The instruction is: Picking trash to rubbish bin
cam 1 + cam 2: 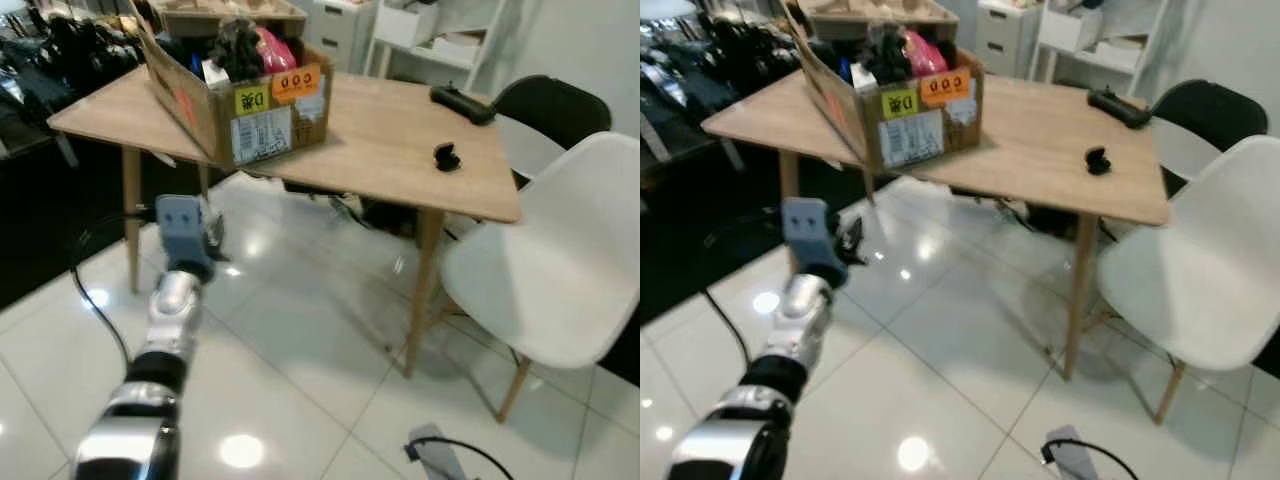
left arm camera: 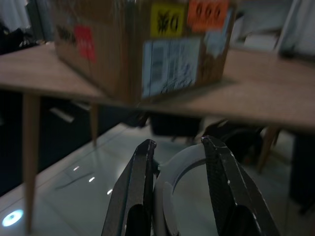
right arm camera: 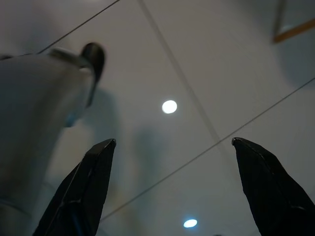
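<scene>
My left arm reaches forward over the floor, just short of the table's near-left leg. Its gripper (image 1: 214, 237) is shut on a white ring-shaped piece of trash (image 2: 169, 189), held between the two black fingers (image 2: 140, 169). Ahead of it and higher up, an open cardboard box (image 1: 245, 110) stuffed with dark and pink items stands on the wooden table (image 1: 400, 140). In the left wrist view the box's labelled side (image 2: 172, 59) faces the gripper from above. My right gripper (image 3: 172, 141) hangs low over the tiled floor, open, with nothing between its fingers.
A white chair (image 1: 560, 270) stands at the table's right side, with a black chair (image 1: 550, 105) behind it. Two small black objects (image 1: 447, 157) (image 1: 462, 103) lie on the table's right half. Dark clutter lines the far left and white shelves (image 1: 440, 40) the back.
</scene>
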Tool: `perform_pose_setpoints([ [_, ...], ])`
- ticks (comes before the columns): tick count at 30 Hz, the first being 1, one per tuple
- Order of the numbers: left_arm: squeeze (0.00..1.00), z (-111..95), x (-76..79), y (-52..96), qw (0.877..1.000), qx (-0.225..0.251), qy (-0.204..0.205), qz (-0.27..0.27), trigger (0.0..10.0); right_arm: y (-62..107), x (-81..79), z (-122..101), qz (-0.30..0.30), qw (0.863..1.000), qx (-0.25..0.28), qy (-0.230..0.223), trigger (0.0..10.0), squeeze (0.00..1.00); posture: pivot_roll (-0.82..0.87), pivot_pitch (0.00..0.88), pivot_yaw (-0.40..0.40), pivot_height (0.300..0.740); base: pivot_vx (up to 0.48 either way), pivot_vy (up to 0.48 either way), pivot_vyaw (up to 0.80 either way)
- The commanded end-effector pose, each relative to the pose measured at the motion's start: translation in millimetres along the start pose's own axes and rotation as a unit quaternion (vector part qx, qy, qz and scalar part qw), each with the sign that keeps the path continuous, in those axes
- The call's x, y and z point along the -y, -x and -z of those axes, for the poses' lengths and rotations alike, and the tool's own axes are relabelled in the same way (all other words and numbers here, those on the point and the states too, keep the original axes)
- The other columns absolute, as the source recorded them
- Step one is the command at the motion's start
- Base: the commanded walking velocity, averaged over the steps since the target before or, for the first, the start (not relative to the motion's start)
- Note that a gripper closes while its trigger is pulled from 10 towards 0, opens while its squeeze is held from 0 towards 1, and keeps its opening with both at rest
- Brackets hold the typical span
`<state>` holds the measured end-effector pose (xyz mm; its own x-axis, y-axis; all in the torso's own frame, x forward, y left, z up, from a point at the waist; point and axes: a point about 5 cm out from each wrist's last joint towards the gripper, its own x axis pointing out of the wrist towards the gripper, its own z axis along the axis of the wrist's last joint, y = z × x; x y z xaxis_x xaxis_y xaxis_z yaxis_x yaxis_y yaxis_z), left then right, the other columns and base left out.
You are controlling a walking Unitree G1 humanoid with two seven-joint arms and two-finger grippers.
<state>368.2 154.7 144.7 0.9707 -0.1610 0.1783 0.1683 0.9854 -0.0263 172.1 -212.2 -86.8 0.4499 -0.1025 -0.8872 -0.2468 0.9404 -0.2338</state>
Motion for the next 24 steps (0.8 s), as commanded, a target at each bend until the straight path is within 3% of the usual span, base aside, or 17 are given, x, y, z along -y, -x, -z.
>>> perform_pose_setpoints([
  [1, 0.0, -2.3, -3.7, 0.1, 1.0, 0.003, -0.001, 0.0, 10.0, 0.1, -1.7, 2.8, -0.001, 1.0, -0.004, -0.004, 10.0, 0.0, -0.03, 0.055, -0.03, 0.74, 0.337, 0.0, 0.0],
  [12, 0.0, -38.3, 1.2, -13.0, 0.997, 0.072, 0.03, 0.016, 10.0, -0.1, -1.9, -0.1, -0.001, 1.0, 0.001, -0.002, 10.0, 0.0, -0.03, 0.047, -0.027, 0.74, 0.339, 0.0, 0.0],
  [16, 0.0, -64.1, -3.2, -16.2, 0.989, 0.121, 0.079, 0.01, 10.0, -0.1, -3.2, -0.2, -0.004, 1.0, 0.004, -0.004, 10.0, 0.0, -0.02, 0.049, -0.028, 0.74, 0.338, 0.0, -0.8],
  [24, 0.0, -112.1, -7.7, -17.0, 0.971, 0.203, 0.121, 0.02, 10.0, -0.3, -6.1, -1.1, -0.006, 1.0, 0.006, -0.004, 10.0, 0.0, -0.03, 0.053, -0.02, 0.74, 0.339, 0.0, 0.0],
])
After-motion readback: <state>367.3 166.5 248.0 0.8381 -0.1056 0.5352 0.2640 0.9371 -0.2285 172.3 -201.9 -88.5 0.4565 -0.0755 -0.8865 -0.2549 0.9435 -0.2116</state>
